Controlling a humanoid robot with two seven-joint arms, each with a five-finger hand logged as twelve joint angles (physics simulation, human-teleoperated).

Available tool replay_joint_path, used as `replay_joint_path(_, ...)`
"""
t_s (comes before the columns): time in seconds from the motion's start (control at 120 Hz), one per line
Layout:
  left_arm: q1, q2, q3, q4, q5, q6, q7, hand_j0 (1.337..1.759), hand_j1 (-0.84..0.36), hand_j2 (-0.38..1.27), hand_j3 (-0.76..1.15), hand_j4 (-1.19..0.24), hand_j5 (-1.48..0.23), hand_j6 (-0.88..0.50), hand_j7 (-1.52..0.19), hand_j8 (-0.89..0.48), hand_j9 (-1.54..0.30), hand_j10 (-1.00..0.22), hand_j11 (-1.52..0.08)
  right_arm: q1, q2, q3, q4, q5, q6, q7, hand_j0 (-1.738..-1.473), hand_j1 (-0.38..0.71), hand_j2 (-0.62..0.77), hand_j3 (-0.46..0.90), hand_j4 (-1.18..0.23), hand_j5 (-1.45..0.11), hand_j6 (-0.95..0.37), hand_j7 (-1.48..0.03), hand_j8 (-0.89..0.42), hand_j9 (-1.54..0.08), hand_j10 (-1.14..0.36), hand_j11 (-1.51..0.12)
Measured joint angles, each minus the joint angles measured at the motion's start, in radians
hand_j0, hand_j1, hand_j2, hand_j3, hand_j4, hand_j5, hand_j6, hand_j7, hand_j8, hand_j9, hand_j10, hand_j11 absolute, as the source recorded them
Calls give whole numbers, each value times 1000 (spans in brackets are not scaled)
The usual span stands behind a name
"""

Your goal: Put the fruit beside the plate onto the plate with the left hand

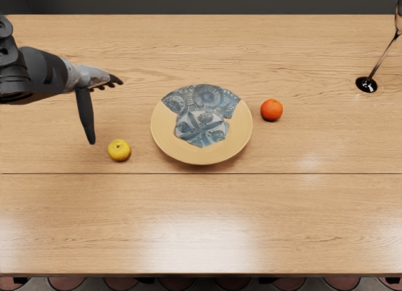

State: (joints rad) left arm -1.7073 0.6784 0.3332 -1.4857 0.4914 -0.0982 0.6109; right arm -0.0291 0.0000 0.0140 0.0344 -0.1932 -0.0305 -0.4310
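Note:
A yellow fruit (119, 149) lies on the table just left of the plate (239, 137), a tan dish with a blue patterned centre. An orange fruit (271, 109) lies to the plate's right. My left hand (94, 93) comes in from the left edge and hovers up and to the left of the yellow fruit. Its fingers are spread, one long dark finger (86, 118) points down toward the table, and it holds nothing. The right hand is out of view.
A wine glass (377, 68) stands at the far right with its dark base on the table. The wooden table (201, 215) stretches wide toward the front edge.

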Motion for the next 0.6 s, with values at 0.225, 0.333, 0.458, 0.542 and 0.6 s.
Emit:
replay_joint_path(0.225, -29, -45, 84, -77, 2, 200, 0, 1658, 314, 7, 0, -32, -39, -33, -39, -33, -39, -32, -39, 0, 0, 0, 0, 0, 0, 0, -1658, -349, 0, 0, -1, 0, -2, 0, -1, 0, -1, 0)
replay_joint_path(0.333, -38, -85, 136, -113, 2, 299, 0, 1658, 312, 7, 0, -34, -41, -35, -41, -34, -41, -33, -41, 0, 0, 0, 0, 0, 0, 0, -1658, -349, 0, 0, -1, 0, -2, 0, -1, 0, -1, 0)
replay_joint_path(0.458, -38, -118, 173, -130, 0, 356, 0, 1658, 312, 7, 0, -34, -42, -35, -42, -35, -42, -34, -42, 0, 0, 0, 0, 0, 0, 0, -1658, -349, 1, 0, -1, 0, -2, 0, -1, 0, -1, 0)
replay_joint_path(0.542, -37, -151, 200, -135, -2, 385, 0, 1658, 311, 7, 0, -34, -42, -35, -42, -35, -42, -34, -42, 0, 0, 0, 0, 0, 0, 0, -1658, -349, 0, 0, -1, 0, -2, 0, -1, 0, -1, 0)
replay_joint_path(0.6, -35, -167, 214, -137, -9, 405, 0, 1658, 311, 7, 0, -34, -42, -35, -42, -35, -42, -34, -42, 0, 0, 0, 0, 0, 0, 0, -1658, -349, 0, 0, -1, 0, -2, 0, -1, 0, -1, 0)
